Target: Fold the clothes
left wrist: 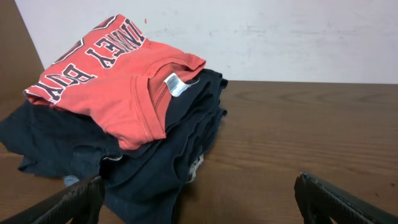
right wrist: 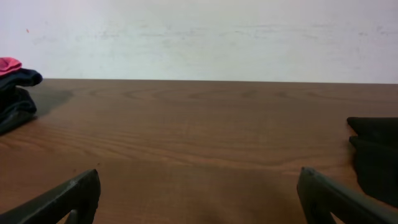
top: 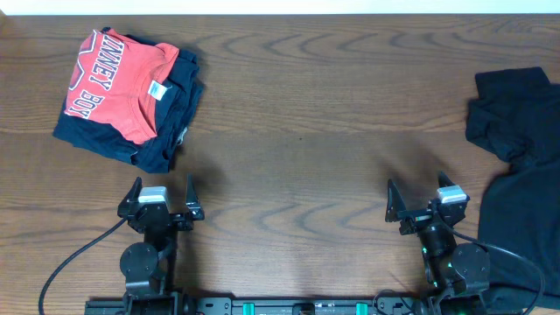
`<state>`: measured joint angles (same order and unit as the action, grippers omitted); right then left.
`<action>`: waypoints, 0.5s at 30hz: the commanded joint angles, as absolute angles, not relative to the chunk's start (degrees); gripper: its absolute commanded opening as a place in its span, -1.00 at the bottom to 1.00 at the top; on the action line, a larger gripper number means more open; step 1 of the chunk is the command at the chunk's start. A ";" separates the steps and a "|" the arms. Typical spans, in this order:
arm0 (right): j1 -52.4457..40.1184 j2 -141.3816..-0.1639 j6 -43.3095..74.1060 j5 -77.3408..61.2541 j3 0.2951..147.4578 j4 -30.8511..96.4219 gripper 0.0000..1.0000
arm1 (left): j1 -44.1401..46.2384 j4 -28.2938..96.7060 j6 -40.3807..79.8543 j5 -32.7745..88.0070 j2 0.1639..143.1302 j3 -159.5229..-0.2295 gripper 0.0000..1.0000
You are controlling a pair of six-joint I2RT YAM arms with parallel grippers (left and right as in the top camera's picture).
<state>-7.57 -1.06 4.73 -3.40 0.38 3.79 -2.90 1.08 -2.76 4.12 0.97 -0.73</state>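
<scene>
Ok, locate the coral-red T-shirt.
The coral-red T-shirt lies folded atop the dark navy garment at the far-left corner of the table in the overhead view, ahead of the left gripper.

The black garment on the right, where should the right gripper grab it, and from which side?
Pinch the black garment at its bunched left edge, probably coming from the left. That edge faces the open right gripper; the rest runs out of frame.

Left gripper [top: 162, 186] sits lower left of the overhead frame, jaws spread wide, empty, pointing toward the top edge. Right gripper [top: 417, 188] sits lower right in the same pose, jaws wide and empty. Both arms crouch at the bottom edge; left fingertips [left wrist: 78, 198] and right fingertips [right wrist: 71, 198] show only in the bottom corners of the wrist views.
</scene>
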 commanded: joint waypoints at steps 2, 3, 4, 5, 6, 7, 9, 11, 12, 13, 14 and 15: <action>-7.03 -1.04 4.19 -3.20 0.32 4.03 0.99 | -3.09 3.66 -2.07 4.93 -0.03 -0.27 0.96; -7.03 -1.04 4.19 -3.20 0.32 4.03 0.99 | -3.53 3.09 -2.07 4.93 0.05 -0.27 0.96; -7.03 -1.04 4.19 -3.20 0.32 4.03 0.98 | -3.95 3.66 -2.09 4.91 0.05 -0.27 0.96; -7.03 -1.04 4.19 -3.20 0.32 4.03 0.99 | -4.14 3.68 -2.09 4.86 0.05 -0.27 0.96; -7.03 -1.04 4.19 -3.20 0.32 4.03 0.99 | -4.16 3.66 -2.09 4.89 0.05 -0.27 0.95; -7.03 -1.04 4.19 -3.20 0.32 4.03 0.99 | -4.16 3.66 -2.09 4.91 0.05 -0.27 0.96; -7.03 -1.04 4.19 -3.20 0.32 4.03 0.99 | -4.16 3.64 -2.09 4.91 0.05 -0.27 0.96; -7.03 -1.04 4.19 -3.20 0.32 4.03 0.98 | -4.16 3.64 -2.09 4.91 0.05 -0.27 0.96; -7.03 -1.04 4.19 -3.20 0.32 4.03 0.99 | -4.16 3.64 -2.07 4.89 0.08 -0.27 0.96; -7.03 -1.04 4.19 -3.20 0.32 4.03 0.98 | -4.16 3.64 -2.07 4.91 0.12 -0.27 0.96; -7.03 -1.04 4.19 -3.20 0.32 4.03 0.99 | -4.16 3.64 -2.07 4.89 0.16 -0.27 0.96; -7.03 -1.04 4.19 -3.20 0.32 4.03 0.99 | -4.16 3.64 -2.09 4.89 0.19 -0.27 0.96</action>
<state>-7.57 -1.06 4.73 -3.40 0.38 3.79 -3.97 1.10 -2.76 4.10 0.69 -0.75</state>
